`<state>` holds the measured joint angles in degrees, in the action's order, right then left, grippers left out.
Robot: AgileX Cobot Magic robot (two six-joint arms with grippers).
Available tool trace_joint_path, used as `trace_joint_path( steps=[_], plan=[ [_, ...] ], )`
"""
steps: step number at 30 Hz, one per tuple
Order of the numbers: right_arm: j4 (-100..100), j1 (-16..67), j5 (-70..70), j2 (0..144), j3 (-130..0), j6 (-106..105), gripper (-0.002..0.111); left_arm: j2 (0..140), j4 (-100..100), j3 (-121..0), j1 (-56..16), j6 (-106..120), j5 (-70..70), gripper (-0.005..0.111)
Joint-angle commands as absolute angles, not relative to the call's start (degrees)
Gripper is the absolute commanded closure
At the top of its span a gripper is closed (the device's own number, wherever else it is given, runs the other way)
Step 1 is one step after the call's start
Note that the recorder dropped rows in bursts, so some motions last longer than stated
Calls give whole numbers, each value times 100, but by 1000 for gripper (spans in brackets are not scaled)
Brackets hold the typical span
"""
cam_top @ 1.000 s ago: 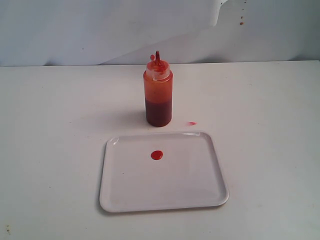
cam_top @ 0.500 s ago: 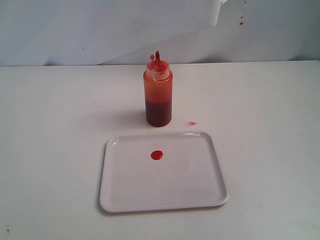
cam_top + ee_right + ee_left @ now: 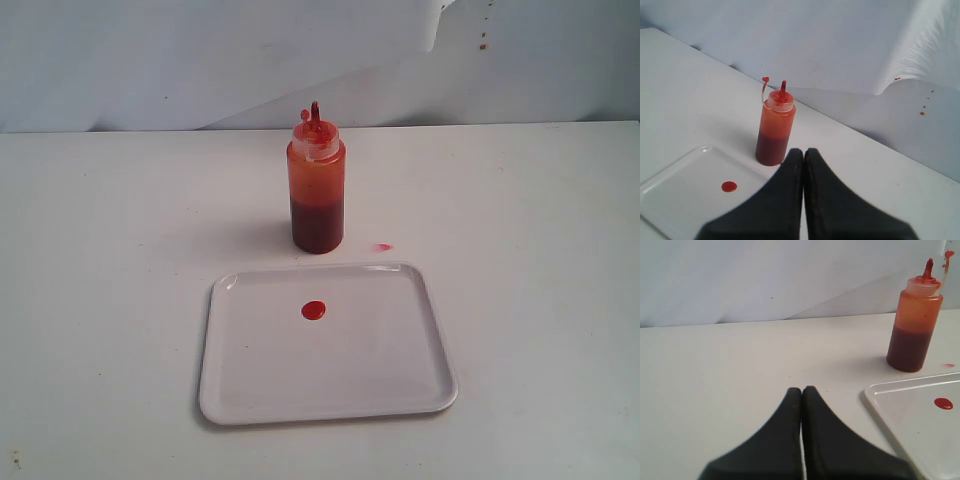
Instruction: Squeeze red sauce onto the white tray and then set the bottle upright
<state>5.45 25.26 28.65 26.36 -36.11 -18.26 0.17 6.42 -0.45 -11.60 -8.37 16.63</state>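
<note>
Exterior view gives you the whole result: the bottle (image 3: 317,195) stands upright on the table (image 3: 100,300), just behind the far edge of the white tray (image 3: 400,390) and not touching it. One round spot of red sauce (image 3: 314,311) lies on the tray, a little toward the bottle side of its middle. I judge that the bottle is on its base and off the tray because the exterior view shows it standing upright on the table, so both steps look done. A small red smear (image 3: 383,246) is on the table, near the bottle's foot on its right, most likely a drop that missed the tray. You see no arm in this view. In the left wrist view the left gripper (image 3: 801,390) has its two fingers pressed together with nothing between them, and it is well apart from the bottle. In the right wrist view the right gripper (image 3: 804,151) is the same, fingers closed on nothing. It points toward the bottle, but the exterior view shows nothing near the bottle, so it is not touching. Such empty, closed fingers held away fit arms that are at rest. Compared with the exterior pictures of one second and half a second before, you will find no difference: bottle, tray, spot and smear are all in the same places.
</note>
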Motion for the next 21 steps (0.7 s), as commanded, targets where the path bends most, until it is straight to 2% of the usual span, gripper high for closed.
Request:
trace_joint_path(
  steps=[1,13,21],
  plan=[
    [563,2520,2858,2622,-3579,-1819,108,0,655,0,-1089,-899,1652,107],
    [563,2520,2858,2622,-3579,-1819,108,0,655,0,-62,-899,1652,107],
    [563,2520,2858,2622,-3579,-1819,108,0,655,0,9,-899,1652,107]
  ],
)
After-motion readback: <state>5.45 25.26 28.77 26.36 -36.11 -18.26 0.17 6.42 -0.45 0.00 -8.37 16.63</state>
